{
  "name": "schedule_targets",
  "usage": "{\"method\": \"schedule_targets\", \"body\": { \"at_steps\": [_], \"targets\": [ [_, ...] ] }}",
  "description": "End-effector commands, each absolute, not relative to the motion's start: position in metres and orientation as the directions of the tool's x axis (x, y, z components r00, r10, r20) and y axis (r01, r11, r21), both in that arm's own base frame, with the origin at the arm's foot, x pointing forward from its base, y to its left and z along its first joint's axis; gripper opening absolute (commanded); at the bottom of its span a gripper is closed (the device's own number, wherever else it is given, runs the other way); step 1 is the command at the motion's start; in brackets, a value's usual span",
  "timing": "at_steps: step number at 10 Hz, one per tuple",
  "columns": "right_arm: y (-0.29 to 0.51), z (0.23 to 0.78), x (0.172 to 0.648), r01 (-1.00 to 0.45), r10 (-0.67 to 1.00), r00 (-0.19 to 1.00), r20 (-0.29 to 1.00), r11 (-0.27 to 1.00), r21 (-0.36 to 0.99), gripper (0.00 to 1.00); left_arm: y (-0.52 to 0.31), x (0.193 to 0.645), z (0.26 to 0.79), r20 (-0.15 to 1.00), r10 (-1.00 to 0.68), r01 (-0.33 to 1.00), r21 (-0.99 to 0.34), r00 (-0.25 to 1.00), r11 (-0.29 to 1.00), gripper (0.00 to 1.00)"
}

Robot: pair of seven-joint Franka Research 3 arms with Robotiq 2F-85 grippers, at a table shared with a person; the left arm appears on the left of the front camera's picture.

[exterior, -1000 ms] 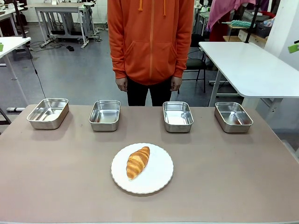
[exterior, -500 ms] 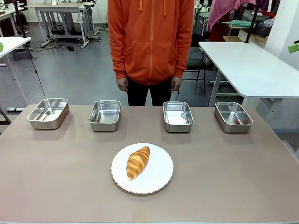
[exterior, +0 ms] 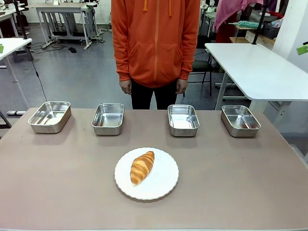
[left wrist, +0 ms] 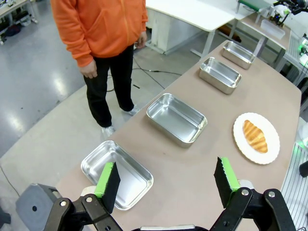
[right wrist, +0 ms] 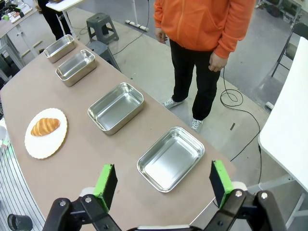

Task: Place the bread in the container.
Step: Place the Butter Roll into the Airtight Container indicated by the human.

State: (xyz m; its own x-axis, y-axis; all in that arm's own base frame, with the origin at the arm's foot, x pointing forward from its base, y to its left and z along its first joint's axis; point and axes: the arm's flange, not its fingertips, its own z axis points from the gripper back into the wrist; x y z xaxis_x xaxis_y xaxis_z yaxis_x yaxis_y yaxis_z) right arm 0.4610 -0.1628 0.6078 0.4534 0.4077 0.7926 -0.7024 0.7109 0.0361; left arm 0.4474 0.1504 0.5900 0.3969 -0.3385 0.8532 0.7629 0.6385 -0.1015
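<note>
Across the table [exterior: 57,183] we have begun nothing: bread [exterior: 142,167] on its plate [exterior: 163,185], every container [exterior: 183,119] empty, left claw [left wrist: 166,177] and right claw [right wrist: 162,179] spread apart.

Open tabletop [exterior: 57,183] surrounds the plate [exterior: 166,184]; four pans [exterior: 108,119] line the far side

Four stainless-steel pans [exterior: 49,117] [exterior: 108,119] [exterior: 183,120] [exterior: 240,121] are counted on the one table [exterior: 57,183], all alike. One croissant [exterior: 142,167] and one round white plate [exterior: 163,185] are seen. One person [exterior: 155,43] in an orange hoodie is counted. Two grippers are counted, the left gripper [left wrist: 166,178] and the right gripper [right wrist: 162,183], each with two green-padded fingers.
</note>
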Motion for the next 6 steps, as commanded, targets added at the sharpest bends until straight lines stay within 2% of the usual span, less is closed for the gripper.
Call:
{"method": "schedule_targets", "body": {
  "at_steps": [1, 6],
  "targets": [
    [-0.1615, 0.6085, 0.4606, -0.706, 0.402, 0.441, 0.803, 0.707, 0.034, 1.0, 0.1515, 0.4452, 0.5903, 0.865, -0.329, 0.771, -0.099, 0.38, 0.629, 1.0],
    [-0.1615, 0.6085, 0.4606, -0.706, 0.402, 0.441, 0.803, 0.707, 0.034, 1.0, 0.1515, 0.4452, 0.5903, 0.865, -0.329, 0.771, -0.099, 0.38, 0.629, 1.0]
  ]
}}
